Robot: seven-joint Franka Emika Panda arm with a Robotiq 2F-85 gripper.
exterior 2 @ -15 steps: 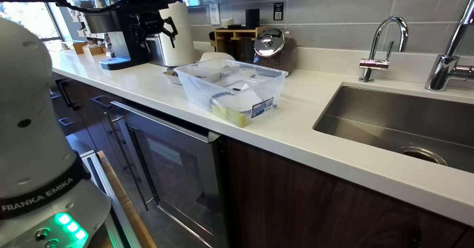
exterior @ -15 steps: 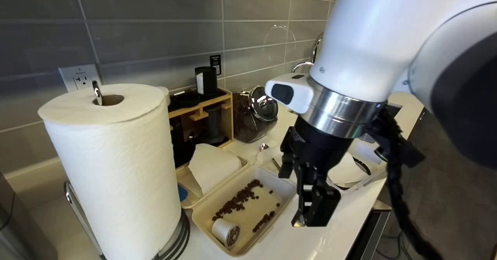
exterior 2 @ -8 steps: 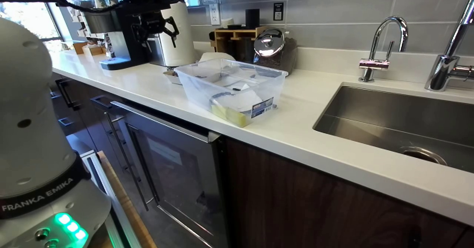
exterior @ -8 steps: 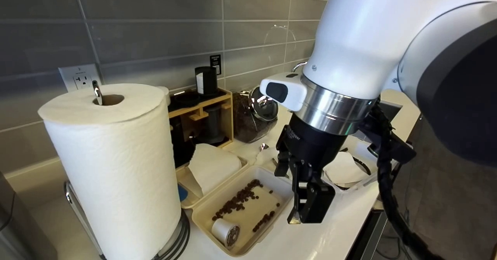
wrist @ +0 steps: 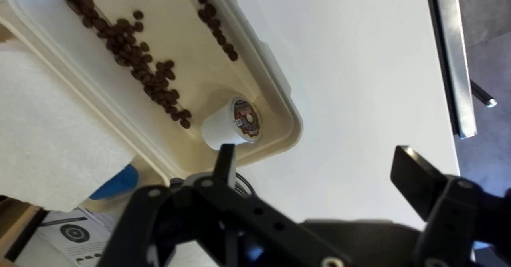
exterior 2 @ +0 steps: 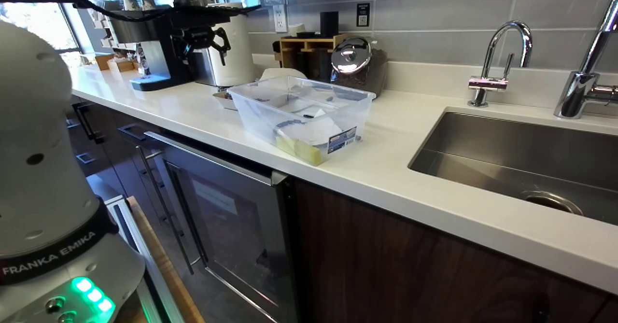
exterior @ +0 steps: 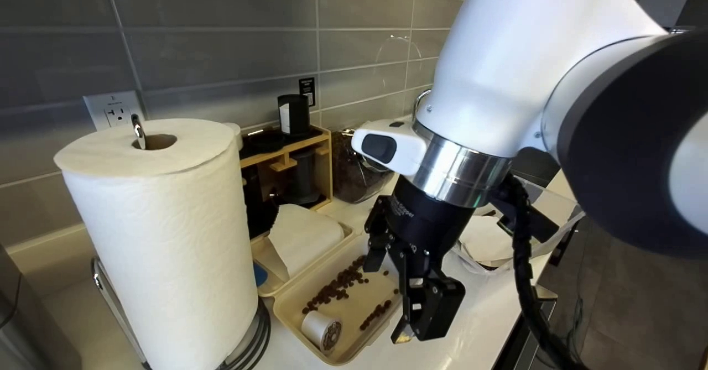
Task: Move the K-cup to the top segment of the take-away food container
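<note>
The K-cup (exterior: 322, 330) is a white tapered pod lying on its side at the near end of the front half of the beige take-away food container (exterior: 365, 343). Its brown printed lid shows in the wrist view (wrist: 227, 125). The open container has two halves. The front one holds dark beans; the rear one (exterior: 271, 254) is partly covered by white paper. My gripper (exterior: 389, 299) is open and empty, above the container's counter-side edge. In the wrist view (wrist: 314, 151) bare counter shows between the fingers, and the left fingertip overlaps the K-cup's lower edge in the picture.
A tall paper towel roll (exterior: 160, 243) stands beside the container. Behind are a wooden organizer (exterior: 326, 171) and a glass jar (exterior: 354, 168). A clear plastic bin (exterior 2: 299, 125) stands on the other side. The counter's front edge (exterior 2: 193, 142) is close by.
In an exterior view my gripper has moved left and lower, toward the container, staying open. The K-cup, container and beans have not moved.
</note>
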